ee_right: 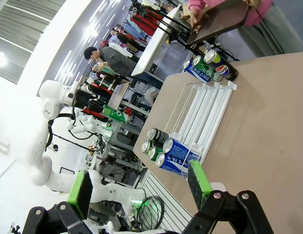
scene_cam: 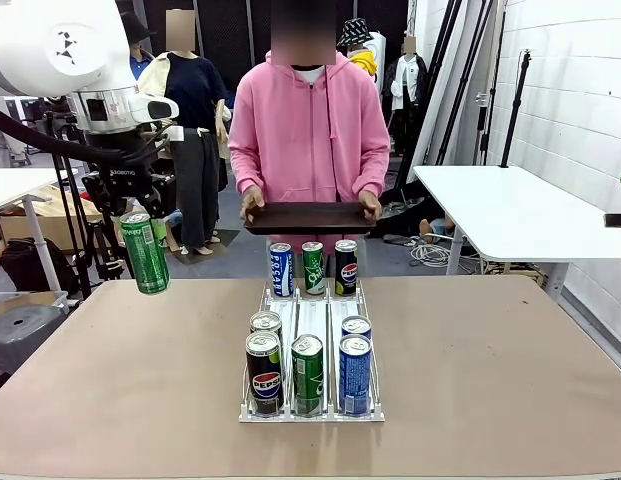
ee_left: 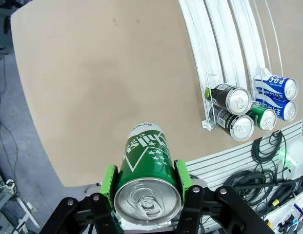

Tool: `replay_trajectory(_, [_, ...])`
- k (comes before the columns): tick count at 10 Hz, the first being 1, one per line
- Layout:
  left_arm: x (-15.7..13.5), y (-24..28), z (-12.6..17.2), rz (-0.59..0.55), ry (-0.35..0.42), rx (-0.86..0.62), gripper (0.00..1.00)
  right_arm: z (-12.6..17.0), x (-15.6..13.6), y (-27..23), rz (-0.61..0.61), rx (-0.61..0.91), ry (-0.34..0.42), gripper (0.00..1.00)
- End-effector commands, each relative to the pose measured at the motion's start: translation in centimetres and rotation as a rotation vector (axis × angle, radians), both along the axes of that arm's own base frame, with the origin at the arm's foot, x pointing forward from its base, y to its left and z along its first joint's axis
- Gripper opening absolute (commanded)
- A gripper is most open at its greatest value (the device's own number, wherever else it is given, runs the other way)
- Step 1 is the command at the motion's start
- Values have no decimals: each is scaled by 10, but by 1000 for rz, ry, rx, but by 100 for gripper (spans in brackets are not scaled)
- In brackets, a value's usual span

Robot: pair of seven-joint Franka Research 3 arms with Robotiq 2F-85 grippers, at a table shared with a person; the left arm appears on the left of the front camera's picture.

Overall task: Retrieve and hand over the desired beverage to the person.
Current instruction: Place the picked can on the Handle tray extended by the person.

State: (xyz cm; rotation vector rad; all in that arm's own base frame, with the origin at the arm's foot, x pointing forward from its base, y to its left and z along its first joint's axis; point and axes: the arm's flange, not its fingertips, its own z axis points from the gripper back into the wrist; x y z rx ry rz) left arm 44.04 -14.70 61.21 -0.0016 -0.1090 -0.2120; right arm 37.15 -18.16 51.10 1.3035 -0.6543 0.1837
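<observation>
While your left gripper (scene_cam: 138, 215) clasps a green can (scene_cam: 145, 254), your right gripper (ee_right: 141, 187) gapes.
Can at ten o'clock of the rack (scene_cam: 312, 318); person (scene_cam: 310, 130) with tray (scene_cam: 310, 217) at twelve.

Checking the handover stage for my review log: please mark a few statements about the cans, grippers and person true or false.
1. The left gripper is shut on a green can, lifted clear of the table. True.
2. The right gripper grips a blue can. False: it is open and holds nothing.
3. The person holds a dark tray. True.
4. The green can rests on the tray. False: it is in the left gripper, apart from the tray.
</observation>
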Motion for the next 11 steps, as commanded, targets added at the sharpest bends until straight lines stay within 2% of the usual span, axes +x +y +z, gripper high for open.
replay_trajectory(1, [1,2,6,2,-3,9,0,0,0,0,10,11,-9,100])
replay_trajectory(11, [1,2,6,2,-3,9,0,0,0,0,10,11,-9,100])
